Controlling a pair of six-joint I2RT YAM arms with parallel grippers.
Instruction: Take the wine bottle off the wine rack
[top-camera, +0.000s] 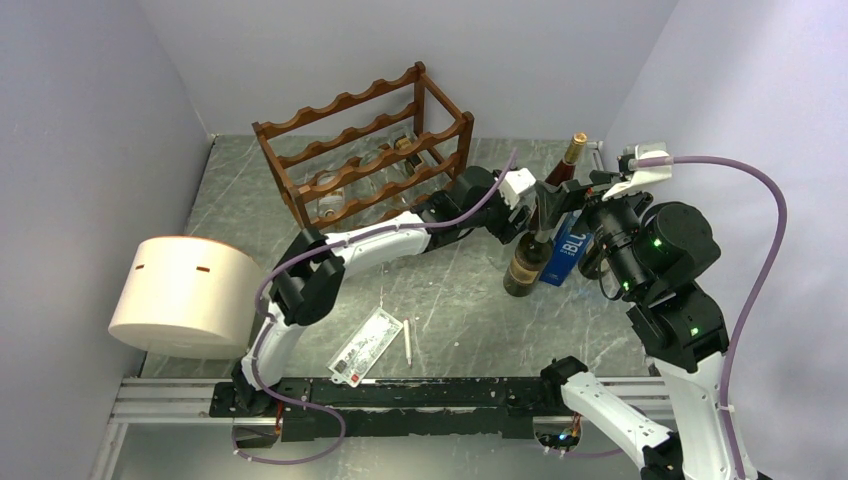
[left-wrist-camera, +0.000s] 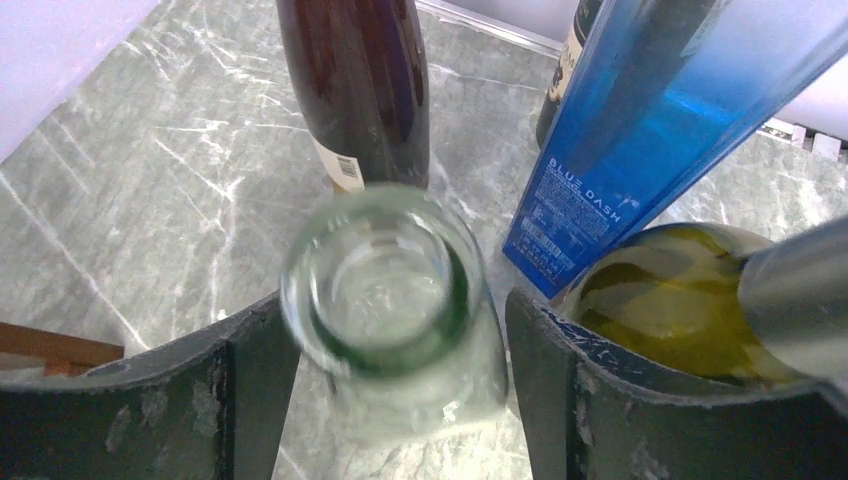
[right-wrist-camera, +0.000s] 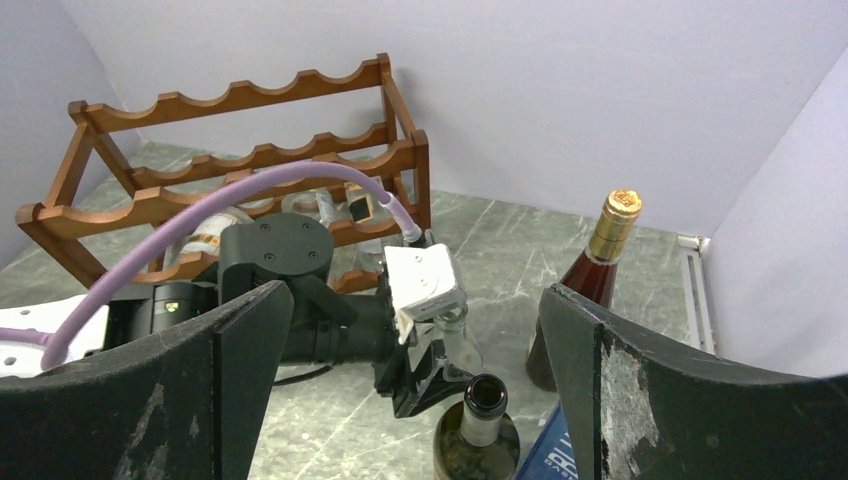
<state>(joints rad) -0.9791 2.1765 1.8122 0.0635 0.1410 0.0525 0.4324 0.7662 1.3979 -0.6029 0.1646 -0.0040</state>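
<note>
The wine rack (top-camera: 365, 140) stands at the back of the table, and it also shows in the right wrist view (right-wrist-camera: 240, 160). A clear glass wine bottle (left-wrist-camera: 385, 300) stands upright away from the rack, beside other bottles. My left gripper (left-wrist-camera: 400, 320) is opening around its neck, with a finger (left-wrist-camera: 590, 400) on each side. The right wrist view shows that neck (right-wrist-camera: 455, 335) in the left gripper (right-wrist-camera: 440, 370). My right gripper (right-wrist-camera: 415, 290) is open and empty, above and to the right of the bottles (top-camera: 562, 192). More bottles (top-camera: 335, 188) lie in the rack's lower tier.
An open olive-green bottle (top-camera: 524, 265), a blue box (top-camera: 568, 250) and a dark red bottle with a gold foil top (right-wrist-camera: 600, 265) stand close around the clear bottle. A white cylinder (top-camera: 180, 295) sits at the left. A card (top-camera: 365, 345) and a pen (top-camera: 407, 342) lie near the front.
</note>
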